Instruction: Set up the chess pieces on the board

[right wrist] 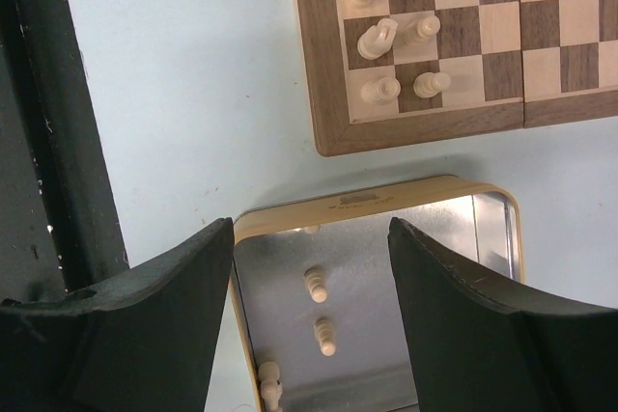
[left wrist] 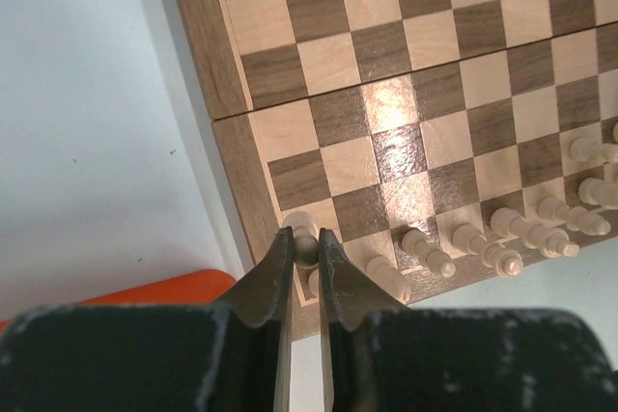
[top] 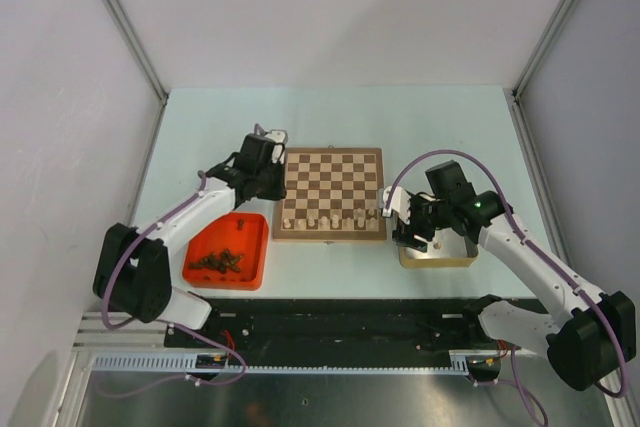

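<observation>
Currently the left end effector [left wrist: 305, 243] is clamped tight on a pale chess piece [left wrist: 302, 229] at the board [left wrist: 193, 26]'s near-left corner square; the right end effector [right wrist: 311, 234] hangs wide open above the gold tin [right wrist: 502, 229], where more pale pieces [right wrist: 316, 285] lie.

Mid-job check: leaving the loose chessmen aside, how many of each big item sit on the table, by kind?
chessboard: 1
red tray: 1
gold tin: 1
Total: 3
</observation>
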You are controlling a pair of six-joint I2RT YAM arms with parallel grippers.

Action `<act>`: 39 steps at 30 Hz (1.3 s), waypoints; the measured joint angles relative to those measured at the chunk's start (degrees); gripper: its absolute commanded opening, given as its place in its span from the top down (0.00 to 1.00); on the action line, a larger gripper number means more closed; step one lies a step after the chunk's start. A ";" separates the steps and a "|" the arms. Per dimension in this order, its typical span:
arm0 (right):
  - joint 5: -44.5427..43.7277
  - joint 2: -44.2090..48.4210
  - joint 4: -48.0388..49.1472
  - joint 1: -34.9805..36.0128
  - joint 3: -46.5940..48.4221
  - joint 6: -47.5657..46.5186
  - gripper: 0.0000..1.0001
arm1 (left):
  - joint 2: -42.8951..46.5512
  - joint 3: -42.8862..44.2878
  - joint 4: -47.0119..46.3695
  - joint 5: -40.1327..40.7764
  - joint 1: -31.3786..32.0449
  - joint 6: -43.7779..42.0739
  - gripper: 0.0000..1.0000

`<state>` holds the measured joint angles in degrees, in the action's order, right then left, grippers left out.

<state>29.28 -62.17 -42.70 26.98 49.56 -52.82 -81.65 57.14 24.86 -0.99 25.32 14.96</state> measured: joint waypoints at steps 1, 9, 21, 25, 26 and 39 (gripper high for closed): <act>-0.02 -0.04 0.00 0.00 0.00 -0.02 0.30 | -0.70 0.22 -0.04 0.55 0.46 0.00 1.00; -0.39 -0.20 -0.11 0.07 0.00 -0.07 0.30 | -5.57 0.42 -0.02 2.40 3.10 0.02 1.00; -0.50 -0.20 -0.15 0.17 0.00 -0.46 0.30 | -8.50 0.42 -0.02 2.36 3.98 0.04 0.99; -0.55 -0.24 -0.15 0.22 0.00 -0.48 0.30 | -8.90 0.42 -0.02 2.36 4.09 0.04 0.98; -0.57 -0.26 -0.17 0.22 0.00 -0.50 0.30 | -8.96 0.42 -0.02 2.36 4.09 0.04 0.97; -0.61 -0.31 -0.17 0.31 0.00 -0.85 0.30 | -9.18 0.42 -0.02 2.34 4.09 0.11 0.89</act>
<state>28.67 -62.48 -42.87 27.29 49.56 -53.67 -90.83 57.56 24.84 1.34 29.41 15.07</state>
